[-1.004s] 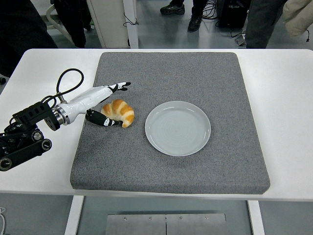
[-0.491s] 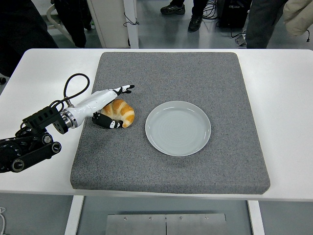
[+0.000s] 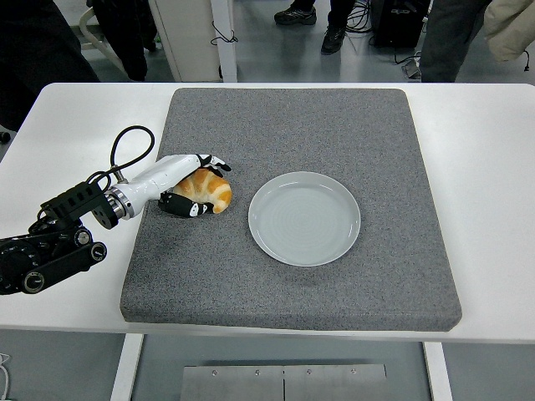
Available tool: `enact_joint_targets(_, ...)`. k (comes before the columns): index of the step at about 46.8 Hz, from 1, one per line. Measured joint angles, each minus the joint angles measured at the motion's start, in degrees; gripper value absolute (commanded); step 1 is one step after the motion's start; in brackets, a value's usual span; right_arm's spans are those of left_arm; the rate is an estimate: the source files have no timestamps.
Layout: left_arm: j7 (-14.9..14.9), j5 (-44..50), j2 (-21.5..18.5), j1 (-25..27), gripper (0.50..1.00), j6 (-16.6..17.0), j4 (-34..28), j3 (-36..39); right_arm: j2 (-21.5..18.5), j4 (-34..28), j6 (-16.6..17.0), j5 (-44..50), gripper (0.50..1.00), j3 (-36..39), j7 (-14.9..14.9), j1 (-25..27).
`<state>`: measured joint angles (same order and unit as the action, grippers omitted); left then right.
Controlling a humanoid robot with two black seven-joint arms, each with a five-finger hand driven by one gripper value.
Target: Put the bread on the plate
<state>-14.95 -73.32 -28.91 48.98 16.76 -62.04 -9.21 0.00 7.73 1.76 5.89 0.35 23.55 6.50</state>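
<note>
Your left hand has its fingers curled around the golden-brown croissant-shaped bread, not yet lifted off the grey felt mat, and the empty pale grey round plate to the hand's right awaits it.

The robot's black left arm came in from the left edge, low over the desk, its white forearm angled up and to the right. The white-and-black five-fingered left hand lay curled, fingers arched over and thumb tucked beneath.
</note>
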Motion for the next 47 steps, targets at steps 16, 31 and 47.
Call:
enact_joint_targets(16, 0.0, 0.2, -0.2, 0.9, 0.5, -0.3, 0.0, 1.3, 0.0, 0.0, 0.0, 0.0, 1.0, 0.0, 0.0, 0.0)
enact_joint_targets(31, 0.0, 0.2, -0.5, 3.2, 0.5, -0.1, 0.0, 0.7, 0.0, 0.0, 0.0, 0.0, 1.0, 0.0, 0.0, 0.0)
enact_joint_targets(47, 0.0, -0.1, -2.4, 10.2, 0.5, -0.1, 0.0, 1.2, 0.0, 0.0, 0.0, 0.0, 1.0, 0.0, 0.0, 0.0)
